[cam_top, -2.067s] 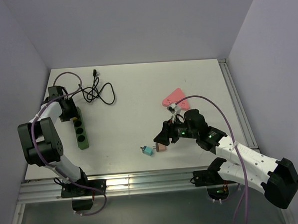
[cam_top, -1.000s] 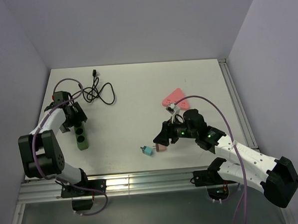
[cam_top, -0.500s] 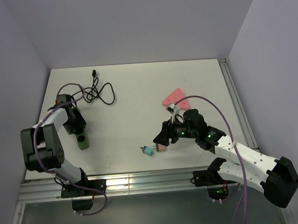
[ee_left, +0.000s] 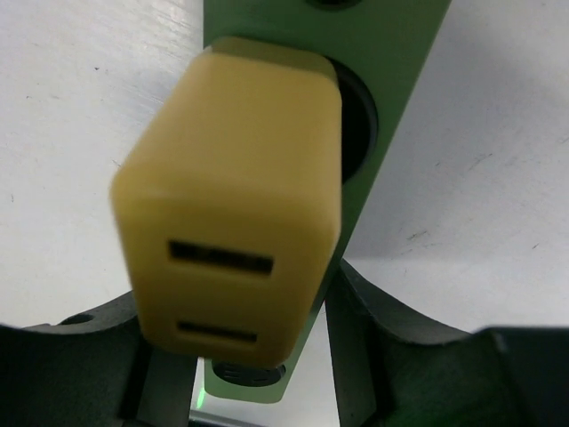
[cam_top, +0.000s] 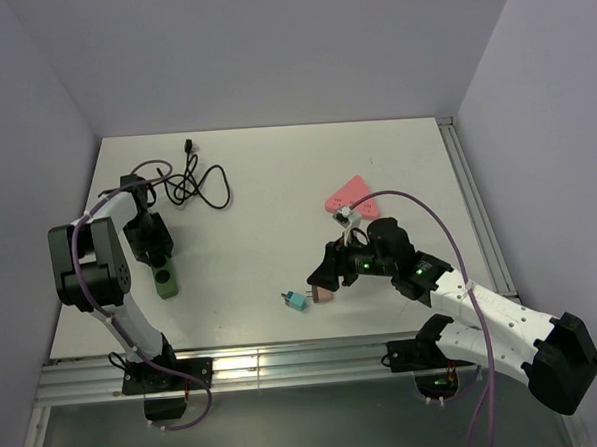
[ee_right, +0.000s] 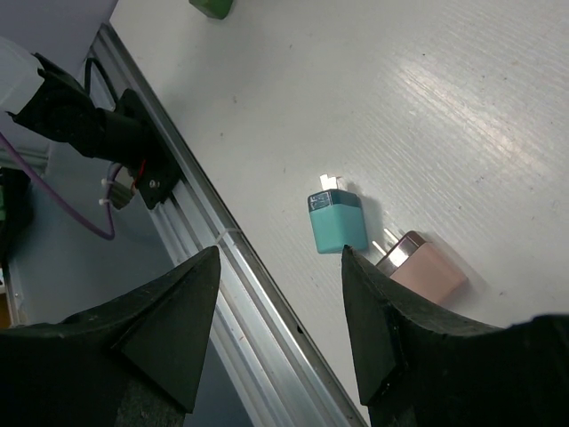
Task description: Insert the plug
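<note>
In the left wrist view a yellow plug (ee_left: 236, 196) with two slots in its near face fills the frame. It sits between my left gripper's fingers (ee_left: 253, 356), over a round socket of the green power strip (ee_left: 391, 53). I cannot tell whether its prongs are seated. In the top view my left gripper (cam_top: 152, 246) covers the strip's middle, and only the strip's near end (cam_top: 164, 282) shows. My right gripper (cam_top: 321, 272) is open and empty, held well above the table near a teal plug (cam_top: 297, 301) and a pink plug (cam_top: 322, 294).
A black cable (cam_top: 201, 184) lies coiled at the back left. A pink triangular adapter (cam_top: 350, 194) lies behind the right arm. The teal plug (ee_right: 338, 222) and pink plug (ee_right: 427, 267) lie close to the aluminium rail (ee_right: 222, 267) at the table's front edge.
My left gripper has moved along the green strip from its far end toward its middle, turning as it went. The right arm and the teal and pink plugs have not moved.
</note>
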Robot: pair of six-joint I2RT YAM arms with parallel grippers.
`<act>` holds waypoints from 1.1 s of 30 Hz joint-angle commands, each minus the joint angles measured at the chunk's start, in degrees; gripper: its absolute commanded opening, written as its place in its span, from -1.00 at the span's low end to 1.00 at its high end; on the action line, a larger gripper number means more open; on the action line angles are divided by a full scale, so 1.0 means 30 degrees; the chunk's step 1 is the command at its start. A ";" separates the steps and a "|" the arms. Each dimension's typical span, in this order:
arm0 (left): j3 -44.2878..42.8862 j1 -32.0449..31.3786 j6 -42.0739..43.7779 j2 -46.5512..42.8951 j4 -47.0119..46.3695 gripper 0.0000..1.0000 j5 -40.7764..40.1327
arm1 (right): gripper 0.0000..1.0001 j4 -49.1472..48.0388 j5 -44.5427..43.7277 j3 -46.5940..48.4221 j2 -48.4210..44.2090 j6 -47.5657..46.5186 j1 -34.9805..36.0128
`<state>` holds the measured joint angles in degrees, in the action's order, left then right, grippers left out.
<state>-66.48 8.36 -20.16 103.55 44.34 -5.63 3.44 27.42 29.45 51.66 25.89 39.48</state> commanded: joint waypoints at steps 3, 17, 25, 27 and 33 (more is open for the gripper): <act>-0.2038 0.0202 0.0071 0.1810 -0.5199 -0.99 -0.0702 | 0.28 -0.0444 -0.0263 -0.0179 -0.0052 -0.0251 -0.0124; -0.2800 0.0289 -0.0134 0.1518 -0.7338 -0.99 -0.0935 | 0.28 -0.0444 -0.0292 -0.0149 0.0183 -0.0251 -0.0212; -0.4733 0.0612 -0.0105 0.2602 -0.7164 -1.00 -0.0878 | 0.28 -0.0444 -0.0380 -0.0149 0.0271 -0.0251 -0.0300; -0.5289 0.0641 -0.0076 0.2895 -0.7074 -0.99 -0.0849 | 0.28 -0.0415 -0.0380 -0.0149 0.0329 -0.0251 -0.0300; -0.5996 0.0904 0.0129 0.3453 -0.6722 -0.99 -0.0734 | 0.28 -0.0415 -0.0409 -0.0120 0.0329 -0.0251 -0.0329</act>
<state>-80.27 9.65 -19.27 113.19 41.17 -6.15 3.46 26.57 29.45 52.45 25.87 38.96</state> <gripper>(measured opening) 0.535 0.640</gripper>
